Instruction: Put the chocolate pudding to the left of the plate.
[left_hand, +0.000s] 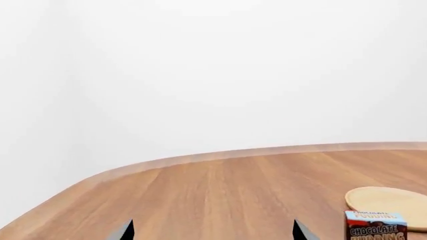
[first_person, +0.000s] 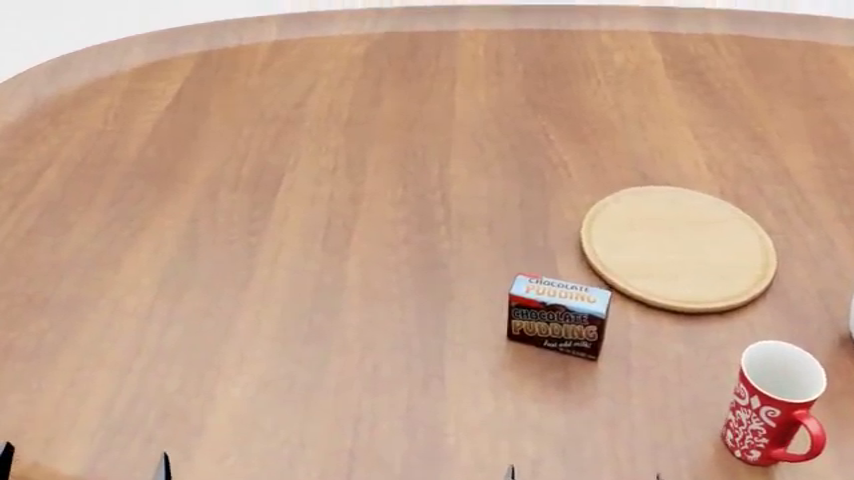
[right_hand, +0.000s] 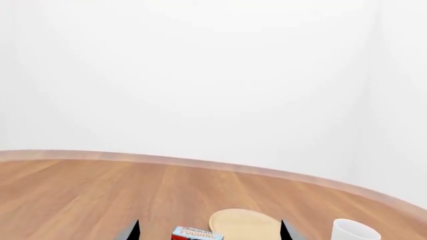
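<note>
Wood grain in a warm brown runs across the smooth table (first_person: 267, 250), whose far edge curves round against a plain white wall. On it stands the chocolate pudding (first_person: 558, 316), a small rectangular carton, upright: dark-brown sides, a light-blue top with a red edge, orange lettering on both top and front. Just beyond it, slightly apart, lies the plate (first_person: 679, 247), a flat round disc of pale tan wood with a low raised rim.

Only the head view shows the red mug (first_person: 774, 404) with its white pattern, white inside and handle, standing near the table's front edge, well apart from the carton. Only the right wrist view shows a white cup (right_hand: 353, 231), beside the plate.

The left gripper (left_hand: 213, 231) shows just two dark pointed fingertips (left_hand: 125, 231) spread wide with nothing between them; the carton stands outside that gap, ahead of it. The right gripper (right_hand: 209, 231) also has its tips parted and empty; the carton's top sits ahead, in line with the gap between those fingers, the plate just behind it.
</note>
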